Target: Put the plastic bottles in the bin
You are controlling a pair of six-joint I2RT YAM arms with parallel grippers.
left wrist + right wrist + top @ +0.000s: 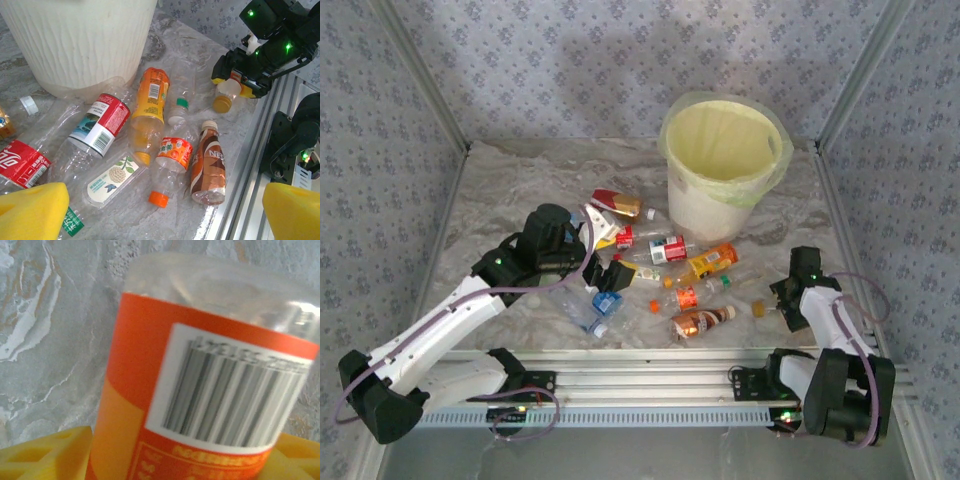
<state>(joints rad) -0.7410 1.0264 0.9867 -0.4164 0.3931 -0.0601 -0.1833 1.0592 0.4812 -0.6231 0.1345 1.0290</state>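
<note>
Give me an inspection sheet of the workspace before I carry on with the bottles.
Surface: marbled table, bottles strewn mid-table.
Job's things: plastic bottles lie scattered before the bin; bin upright, bag-lined.
Clutter: nothing seen.
Grippers: left gripper open above the bottles; right gripper straddles an orange-labelled bottle, grip unconfirmed.
Cables: purple cables run along both arms.
Surroundings: patterned walls on three sides; aluminium rail at near edge.

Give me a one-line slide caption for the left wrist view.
Plastic bottles lie strewn beside the white bin; the right gripper straddles a small orange-capped bottle.
</note>
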